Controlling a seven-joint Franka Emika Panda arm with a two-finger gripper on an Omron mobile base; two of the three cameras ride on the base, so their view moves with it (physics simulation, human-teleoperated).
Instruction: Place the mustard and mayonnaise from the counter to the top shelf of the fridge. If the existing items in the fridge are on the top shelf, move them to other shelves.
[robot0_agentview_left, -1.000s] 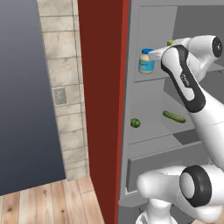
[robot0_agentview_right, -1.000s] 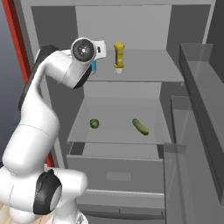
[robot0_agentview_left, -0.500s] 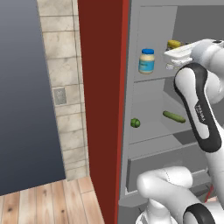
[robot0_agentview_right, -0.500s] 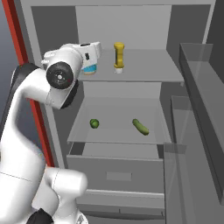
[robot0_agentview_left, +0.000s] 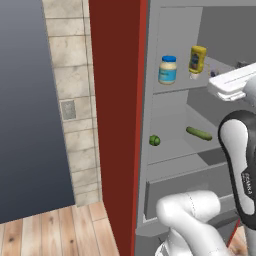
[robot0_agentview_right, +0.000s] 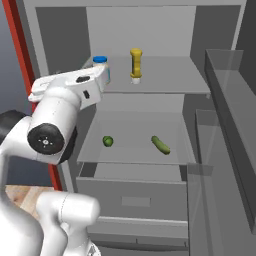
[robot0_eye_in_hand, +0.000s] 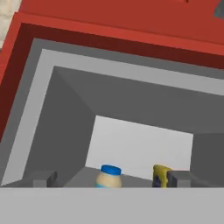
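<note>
you have the mayonnaise standing upright on the top shelf of the fridge, toward its left side. it is a small squat jar with creamy white contents, a blue lid and a light blue label band around the body. in the right base view the jar is partly hidden behind the robot's white hand, so you see mostly the blue lid and a bit of the body there.

the mustard stands on the same shelf, just to the right of the jar and apart from it. it is a slim yellow squeeze bottle resting cap-down on its pale cap, with a dark blue label you can see in the left base view. from the right base view the bottle looks plain yellow.

on the shelf below, you see the small round dark green vegetable to the left and the long slim cucumber to the right, well apart. a closed grey drawer sits beneath them.

in the hand view the gripper has its two dark tips spread wide apart, with nothing between them; the jar and the bottle stand beyond them.
</note>
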